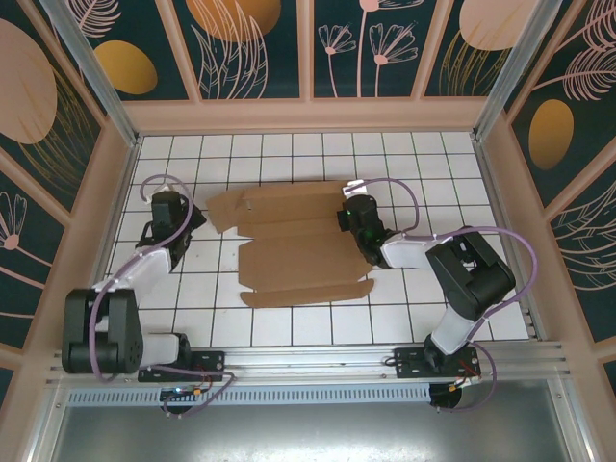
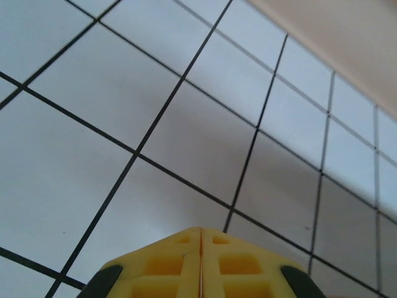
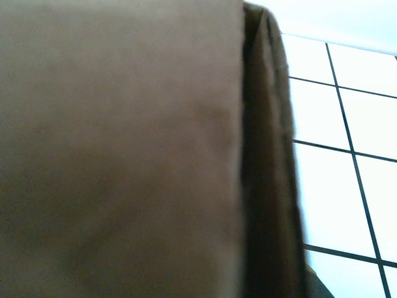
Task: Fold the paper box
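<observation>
The paper box [image 1: 289,245] lies as a partly folded brown die-cut sheet with flaps on the white tiled floor, mid-table. My left gripper [image 1: 195,218] hovers just off the sheet's left flap; in the left wrist view its yellow fingertips [image 2: 200,231] are pressed together over bare tiles, holding nothing. My right gripper [image 1: 348,218] is at the sheet's upper right edge. In the right wrist view the brown cardboard [image 3: 124,149] stands very close to the lens with a folded edge to its right, and it hides the fingers.
Pink-framed walls [image 1: 308,114] enclose the tiled floor [image 1: 443,173] on three sides. An aluminium rail [image 1: 308,361] with the arm bases runs along the near edge. Purple cables loop over both arms. Open tiles lie behind and to the right of the sheet.
</observation>
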Robot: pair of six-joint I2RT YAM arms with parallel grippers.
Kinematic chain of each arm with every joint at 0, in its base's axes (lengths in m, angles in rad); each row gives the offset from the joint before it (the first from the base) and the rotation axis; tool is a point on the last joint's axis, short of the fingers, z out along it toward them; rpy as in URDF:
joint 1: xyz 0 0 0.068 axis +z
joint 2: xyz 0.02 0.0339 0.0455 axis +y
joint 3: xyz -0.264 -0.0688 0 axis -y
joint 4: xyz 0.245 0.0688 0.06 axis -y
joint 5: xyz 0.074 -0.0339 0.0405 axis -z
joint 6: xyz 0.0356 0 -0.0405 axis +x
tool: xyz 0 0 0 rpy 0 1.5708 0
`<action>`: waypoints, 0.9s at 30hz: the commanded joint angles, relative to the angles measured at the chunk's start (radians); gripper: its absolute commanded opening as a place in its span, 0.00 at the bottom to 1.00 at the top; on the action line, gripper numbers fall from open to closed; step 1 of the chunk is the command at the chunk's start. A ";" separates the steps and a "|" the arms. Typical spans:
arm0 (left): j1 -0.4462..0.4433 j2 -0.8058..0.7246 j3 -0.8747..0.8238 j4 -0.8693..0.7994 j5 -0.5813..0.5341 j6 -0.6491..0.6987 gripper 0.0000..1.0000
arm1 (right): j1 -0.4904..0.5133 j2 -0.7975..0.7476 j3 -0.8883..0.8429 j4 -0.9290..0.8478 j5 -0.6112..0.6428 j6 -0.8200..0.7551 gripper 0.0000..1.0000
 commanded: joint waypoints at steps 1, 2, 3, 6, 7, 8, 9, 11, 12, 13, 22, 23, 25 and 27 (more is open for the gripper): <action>0.013 0.043 0.078 0.075 0.024 0.069 0.09 | -0.005 0.025 -0.007 0.018 -0.012 -0.029 0.00; 0.014 0.050 0.077 0.094 0.034 0.075 0.09 | -0.007 0.027 -0.006 0.016 -0.012 -0.027 0.00; 0.014 0.057 0.079 0.101 0.049 0.081 0.09 | -0.009 0.026 -0.004 0.014 -0.014 -0.026 0.00; 0.014 0.100 0.080 0.118 0.161 0.092 0.10 | -0.013 0.027 0.006 0.007 -0.028 -0.016 0.00; 0.014 0.113 0.074 0.128 0.193 0.093 0.10 | -0.014 0.028 0.008 0.006 -0.031 -0.016 0.00; 0.014 0.128 0.064 0.139 0.220 0.095 0.11 | -0.015 0.028 0.010 0.005 -0.035 -0.015 0.00; 0.014 0.139 0.048 0.161 0.245 0.098 0.11 | -0.015 0.028 0.013 0.004 -0.043 -0.014 0.00; 0.014 0.149 0.026 0.198 0.285 0.100 0.11 | -0.017 0.029 0.019 -0.002 -0.051 -0.013 0.00; 0.014 0.151 0.018 0.219 0.309 0.097 0.11 | -0.019 0.030 0.023 -0.008 -0.053 -0.007 0.00; 0.014 0.153 0.016 0.236 0.330 0.089 0.11 | -0.020 0.030 0.026 -0.013 -0.059 -0.003 0.00; 0.013 0.169 0.009 0.307 0.569 -0.021 0.14 | -0.034 0.033 0.047 -0.045 -0.064 0.019 0.00; 0.011 0.161 -0.001 0.310 0.573 -0.030 0.14 | -0.033 0.035 0.050 -0.051 -0.064 0.022 0.00; 0.009 0.145 -0.023 0.324 0.582 -0.054 0.14 | -0.035 0.039 0.058 -0.057 -0.063 0.029 0.00; 0.000 0.126 -0.043 0.342 0.590 -0.086 0.14 | -0.036 0.046 0.063 -0.061 -0.059 0.036 0.00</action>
